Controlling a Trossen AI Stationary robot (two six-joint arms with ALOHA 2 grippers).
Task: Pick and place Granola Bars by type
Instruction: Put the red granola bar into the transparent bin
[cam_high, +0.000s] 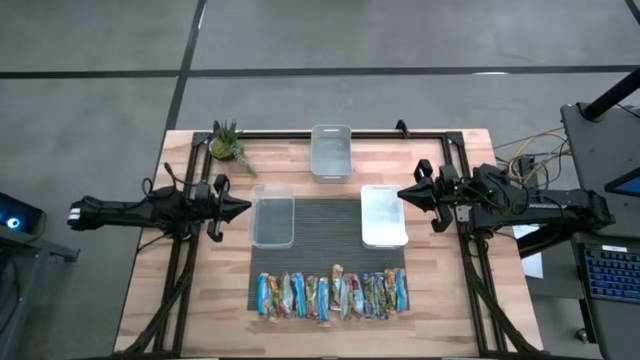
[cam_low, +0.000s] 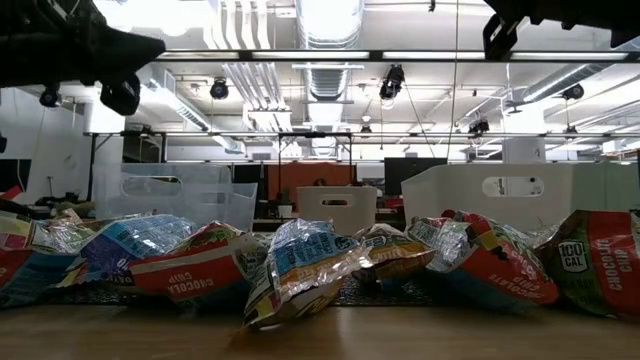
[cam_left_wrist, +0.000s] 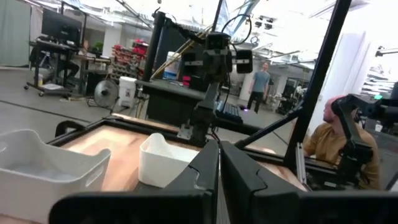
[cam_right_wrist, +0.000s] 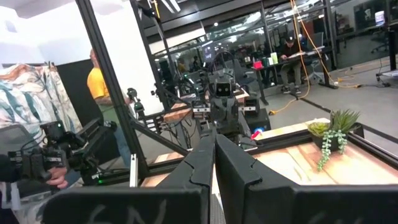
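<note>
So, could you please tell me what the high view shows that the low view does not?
Only the high view shows the plant and the whole mat. Only the low view shows wrapper print up close and the room behind. Both show the bars in a row and three bins.
</note>
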